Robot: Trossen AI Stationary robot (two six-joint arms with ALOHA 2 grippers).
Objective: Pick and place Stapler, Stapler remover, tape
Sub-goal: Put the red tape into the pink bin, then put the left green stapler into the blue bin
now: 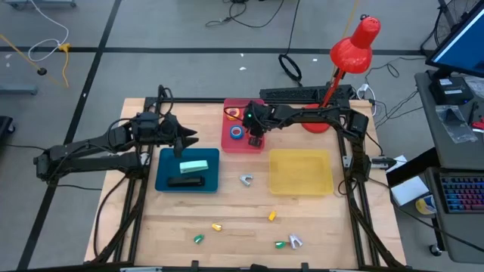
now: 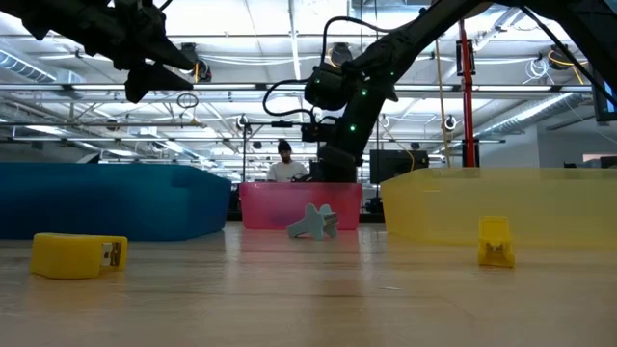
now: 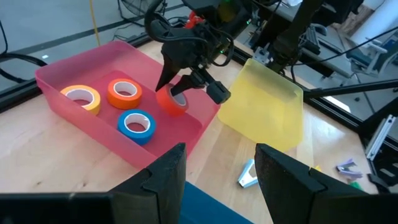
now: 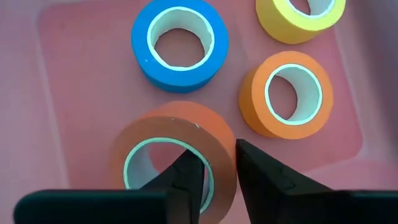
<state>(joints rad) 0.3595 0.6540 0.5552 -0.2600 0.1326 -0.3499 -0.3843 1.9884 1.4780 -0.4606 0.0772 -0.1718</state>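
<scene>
Front edge of the table: two yellow pieces [image 1: 216, 227], two green pieces [image 1: 198, 239] and a grey stapler remover [image 1: 295, 240], all loose and unsorted. A second remover [image 1: 246, 179] lies between the blue tray [image 1: 162, 177] and the yellow tray [image 1: 301, 189], which holds nothing we can see. The blue tray has a mint stapler [image 1: 193, 166] and a black stapler [image 1: 185, 182].

Left hand [image 1: 181, 140] hovers over that tray's far edge, wide, empty.

The pink tray [image 1: 227, 140] is farthest, with the blue roll [image 4: 180, 46], orange roll [image 4: 286, 93] and yellow roll [image 4: 298, 18] lying flat. Right hand [image 4: 217, 163] is down inside, narrow, pinching the wall of the red roll [image 4: 161, 127], one finger through its centre, with the roll tilted.

We judge the tape nearly done, removers and small pieces left.
</scene>
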